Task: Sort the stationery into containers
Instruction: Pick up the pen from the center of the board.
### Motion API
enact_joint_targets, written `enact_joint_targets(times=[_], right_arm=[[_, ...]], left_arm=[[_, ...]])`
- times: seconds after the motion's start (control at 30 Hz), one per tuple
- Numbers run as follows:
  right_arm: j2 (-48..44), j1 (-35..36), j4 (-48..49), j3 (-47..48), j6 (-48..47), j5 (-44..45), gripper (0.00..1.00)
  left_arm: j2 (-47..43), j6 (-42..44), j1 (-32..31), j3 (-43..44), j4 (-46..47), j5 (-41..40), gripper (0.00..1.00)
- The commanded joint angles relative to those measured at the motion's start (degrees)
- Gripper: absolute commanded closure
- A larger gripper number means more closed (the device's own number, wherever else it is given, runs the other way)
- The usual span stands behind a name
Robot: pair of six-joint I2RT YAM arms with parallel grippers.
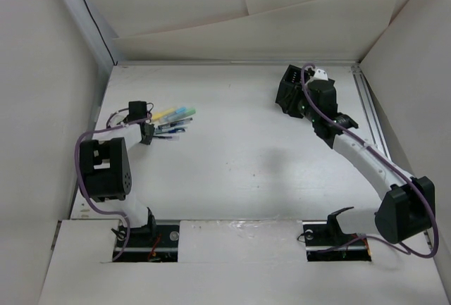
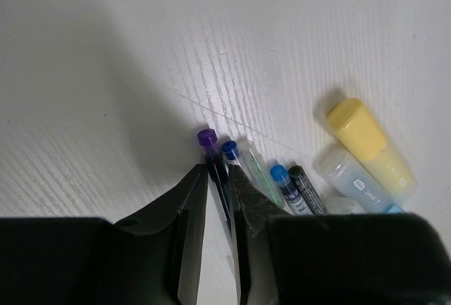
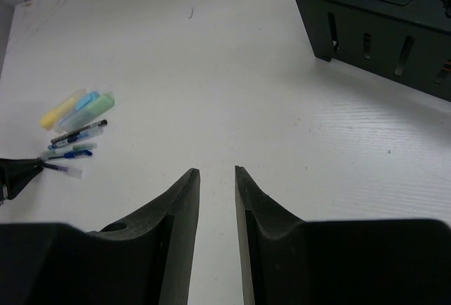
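Left hand [image 2: 217, 178] pinching purple-capped pen [image 2: 208, 143], right hand [image 3: 217, 175] slightly parted, empty, white grained table [image 1: 246, 164], beige board walls [image 1: 282, 23]

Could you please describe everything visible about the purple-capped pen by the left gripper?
The purple-capped pen is slim, with a round purple cap and a dark, plastic-looking barrel. It lies flat on the white table, leftmost in the row of pens, beside a blue-capped pen. The left gripper flanks its barrel closely; actual contact is unclear.

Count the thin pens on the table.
5, side by side: purple-capped pen inside the left gripper, blue-capped pen, clear green pen, second blue-capped pen, black pen beside the highlighters. Others may hide beneath the gripper.
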Motion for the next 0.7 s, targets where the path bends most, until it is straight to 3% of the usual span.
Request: enact_joint_targets(times=[0.0,0.23,0.4,0.67], right_arm=[[-1.86,-0.85,3.20,-0.38,-0.68,-0.55,0.67],[-2.38,-1.38,3.20,-0.38,-0.68,-3.18,0.66],[-1.86,-0.85,3.20,0.15,-0.68,-4.95,0.49],[-0.80,4.33,2.67,2.52,-0.68,-7.50,0.34]], left_arm=[[1.84,2.58,0.14,1.81,-3.95,0.00,0.85],[1.77,6.79,0.14,-0.29,-2.30,2.89,0.97],[-1.04,8.47,0.14,-5.12,-0.09,5.53,1.00],[-9.48,11.81,0.14,-10.92,4.47,9.13,1.00]])
